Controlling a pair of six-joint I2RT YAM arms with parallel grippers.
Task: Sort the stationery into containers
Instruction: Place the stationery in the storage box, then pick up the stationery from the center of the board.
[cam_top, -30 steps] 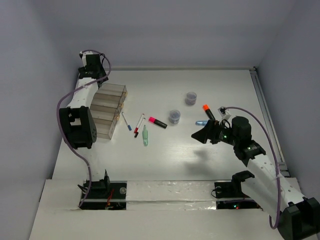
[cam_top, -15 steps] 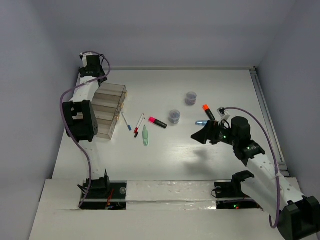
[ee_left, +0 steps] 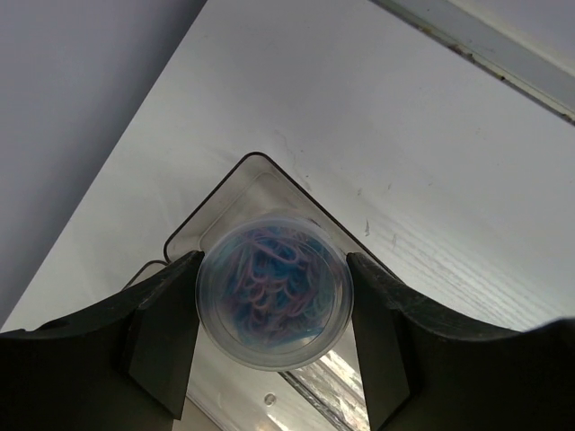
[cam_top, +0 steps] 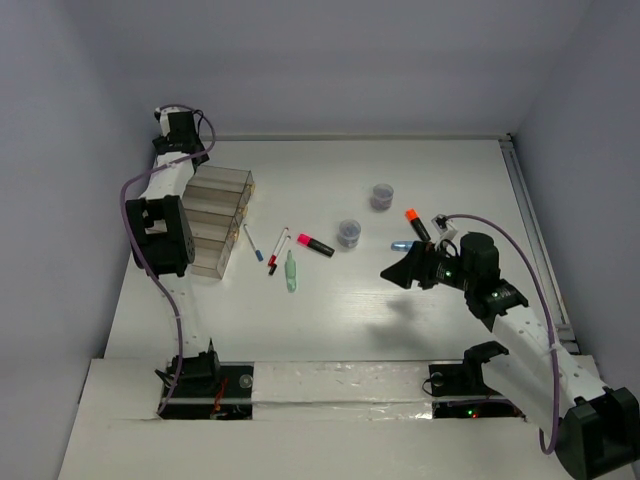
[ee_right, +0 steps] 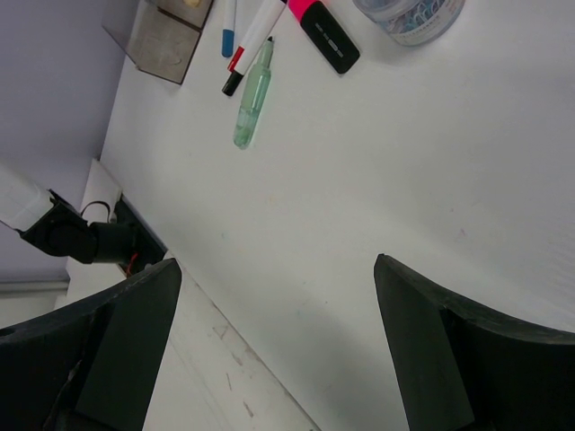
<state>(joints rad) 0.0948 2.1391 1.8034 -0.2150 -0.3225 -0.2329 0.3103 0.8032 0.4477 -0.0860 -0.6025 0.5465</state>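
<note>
Now left tool holds pot slightly farther left.

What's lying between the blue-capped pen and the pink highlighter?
The red-capped pen does. The top camera shows it between the blue-capped pen and the pink highlighter.

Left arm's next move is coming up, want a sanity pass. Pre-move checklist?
1. Left gripper grips pot: ok.
2. Pot above bin: ok, bin corner shows beneath.
3. Pot centred over bin opening: cannot tell.
4. Right gripper open, empty, far from bin: ok.
5. Pink highlighter, green marker sorted: not ok, loose on table.
</note>
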